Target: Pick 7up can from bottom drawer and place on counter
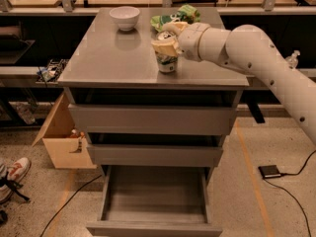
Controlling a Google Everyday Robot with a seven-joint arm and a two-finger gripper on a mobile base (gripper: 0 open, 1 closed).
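Observation:
The 7up can (167, 62) stands upright on the counter (113, 58), near its front right part. My gripper (165, 42) reaches in from the right and is shut around the can's upper half, so the can's top is partly hidden by the fingers. The bottom drawer (154, 201) is pulled open below the two upper drawers, and its inside shows nothing in it.
A white bowl (124, 18) sits at the counter's back left. A green crinkled snack bag (174, 16) lies at the back, just behind my gripper. A cardboard box (64, 137) stands on the floor left of the cabinet. A cable and a small black box (270, 171) lie on the floor at right.

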